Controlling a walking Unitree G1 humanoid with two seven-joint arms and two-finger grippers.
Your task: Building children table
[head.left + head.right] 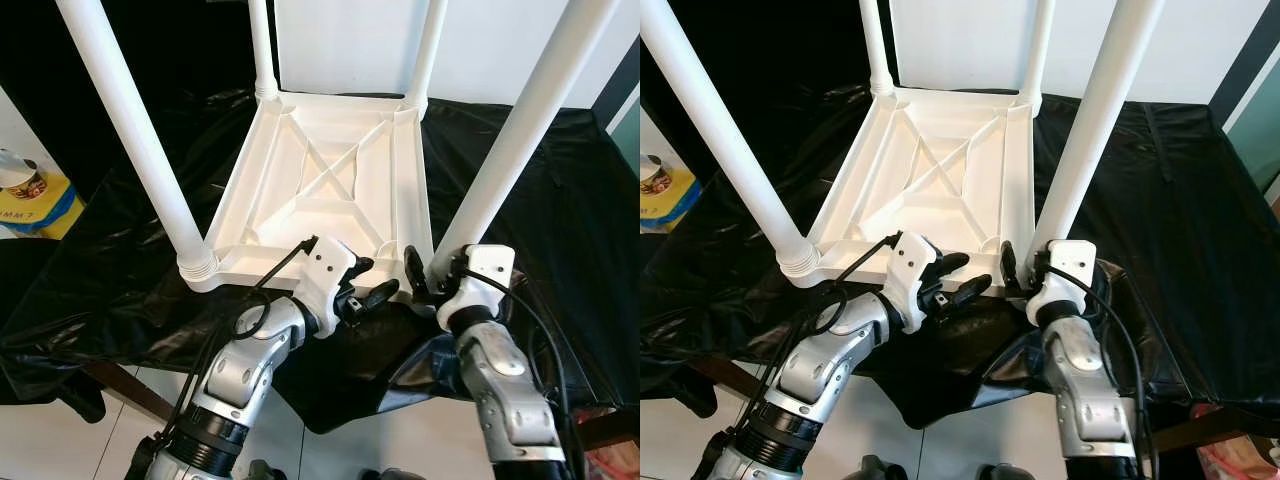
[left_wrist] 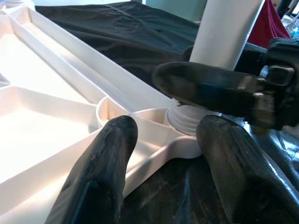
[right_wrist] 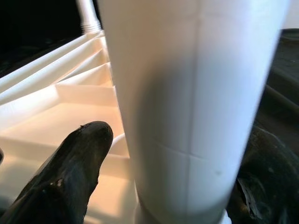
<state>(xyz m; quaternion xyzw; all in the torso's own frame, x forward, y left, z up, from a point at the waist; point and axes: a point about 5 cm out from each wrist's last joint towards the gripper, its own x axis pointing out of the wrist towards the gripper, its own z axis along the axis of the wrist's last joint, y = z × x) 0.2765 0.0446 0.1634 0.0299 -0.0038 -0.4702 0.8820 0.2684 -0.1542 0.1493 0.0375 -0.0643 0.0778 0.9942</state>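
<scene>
Here the near right leg (image 1: 520,130) rises upright between the right gripper (image 1: 432,278)'s spread fingers (image 3: 70,172), closest arm, while the left gripper (image 1: 368,297) gapes empty beside it.

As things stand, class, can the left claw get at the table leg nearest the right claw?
Probably yes: the left claw hangs open beside that near-right leg, though the right claw already straddles its base.

I see a black sheet (image 1: 560,190) covering the table, and a yellow box (image 1: 40,205) off its left edge.
</scene>
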